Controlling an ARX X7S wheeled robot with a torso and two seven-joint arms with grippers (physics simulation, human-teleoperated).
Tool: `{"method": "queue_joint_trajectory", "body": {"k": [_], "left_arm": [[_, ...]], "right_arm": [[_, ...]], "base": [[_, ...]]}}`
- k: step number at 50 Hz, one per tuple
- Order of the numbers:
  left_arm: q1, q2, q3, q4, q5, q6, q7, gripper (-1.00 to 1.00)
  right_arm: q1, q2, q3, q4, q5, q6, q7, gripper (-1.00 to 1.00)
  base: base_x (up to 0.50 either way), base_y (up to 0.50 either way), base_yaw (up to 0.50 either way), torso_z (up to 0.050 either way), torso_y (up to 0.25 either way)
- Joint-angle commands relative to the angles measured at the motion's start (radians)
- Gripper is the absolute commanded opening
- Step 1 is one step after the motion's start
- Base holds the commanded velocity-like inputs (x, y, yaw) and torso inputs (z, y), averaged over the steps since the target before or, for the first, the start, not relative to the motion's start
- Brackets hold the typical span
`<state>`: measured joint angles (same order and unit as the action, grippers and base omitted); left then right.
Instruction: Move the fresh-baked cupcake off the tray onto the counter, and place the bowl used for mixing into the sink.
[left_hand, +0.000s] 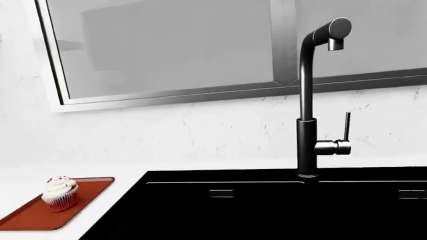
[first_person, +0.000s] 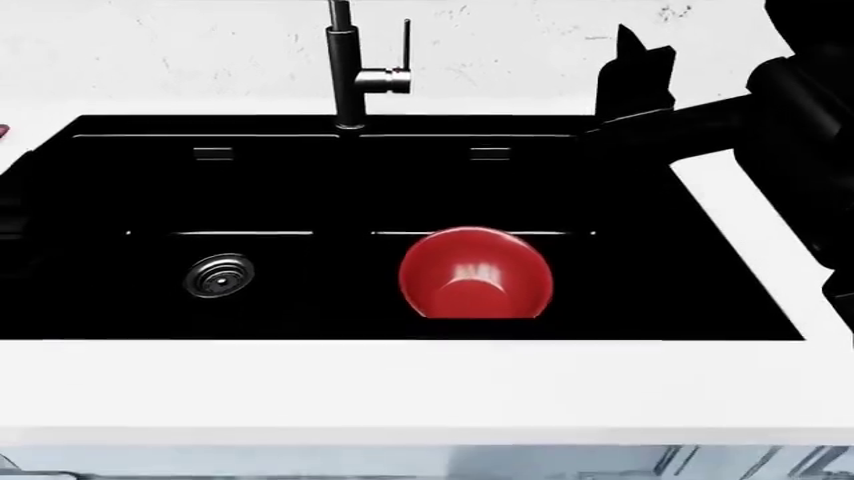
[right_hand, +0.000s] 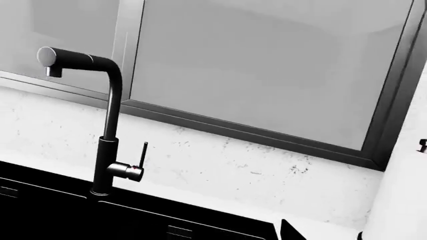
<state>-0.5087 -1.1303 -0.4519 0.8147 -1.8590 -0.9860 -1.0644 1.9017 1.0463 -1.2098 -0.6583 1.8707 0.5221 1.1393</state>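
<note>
Tabletop (first_person: 427, 385): nearest, bare white front edge in head view.
Bowl (first_person: 477, 273): sits in right part of sink (first_person: 267, 200), not yet moved.
Right arm (first_person: 721, 115): above sink's far corner; fingers' opening can't be told.
Cupcake (left_hand: 60, 193): left wrist view, upright on tray (left_hand: 93, 186), not yet moved.
Left fingers: unseen.
Faucet (right_hand: 100, 125): all three views.

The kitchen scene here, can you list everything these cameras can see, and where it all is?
Sink: one, black, one basin, set into the counter.
Counter: one, white, around the sink.
Bowl: one, glossy red, in the sink's right part.
Drain: one showing, silver, in the sink's left part.
Faucet: one, dark with a side lever, behind the sink at its middle.
Tray: one, red-brown, on the counter beside the sink.
Cupcake: one, white frosting and red liner, standing on the tray.
Window: grey-framed, above the white backsplash.
Right arm: black, over the sink's far right corner; whether its gripper is open or shut is unclear.
</note>
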Motion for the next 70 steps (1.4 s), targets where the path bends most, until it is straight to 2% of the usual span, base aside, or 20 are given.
{"method": "queue_joint_trajectory", "body": {"k": [1,11,16,50,58,70], "left_arm": [[0.013,0.008,-0.018,-0.001,0.004,-0.002,0.006,1.0],[-0.004,0.009,-0.006,-0.006,0.008,0.009,0.013,1.0],[-0.002,0.012,-0.012,-0.01,0.012,0.01,0.015,1.0],[0.008,0.033,-0.007,-0.011,0.044,0.008,0.039,1.0],[-0.039,0.028,0.057,-0.021,0.053,0.02,0.036,1.0],[-0.052,0.035,0.083,-0.022,0.064,0.024,0.041,1.0]], "right_arm": [[-0.023,0.028,0.013,-0.03,-0.038,-0.028,0.006,1.0],[-0.046,0.048,0.024,-0.077,-0.123,-0.054,0.025,1.0],[-0.025,0.037,0.011,-0.081,-0.124,-0.002,0.05,1.0],[-0.065,-0.028,-0.01,-0.062,-0.175,0.014,0.048,1.0],[-0.092,-0.024,-0.013,-0.05,-0.211,-0.001,0.021,1.0],[-0.109,-0.04,-0.02,-0.036,-0.236,-0.001,0.01,1.0]], "base": [[-0.5,0.09,0.0,0.0,0.0],[-0.3,0.04,0.0,0.0,0.0],[0.0,0.02,0.0,0.0,0.0],[0.0,0.5,0.0,0.0,0.0],[0.0,0.5,0.0,0.0,0.0],[0.0,0.5,0.0,0.0,0.0]]}}
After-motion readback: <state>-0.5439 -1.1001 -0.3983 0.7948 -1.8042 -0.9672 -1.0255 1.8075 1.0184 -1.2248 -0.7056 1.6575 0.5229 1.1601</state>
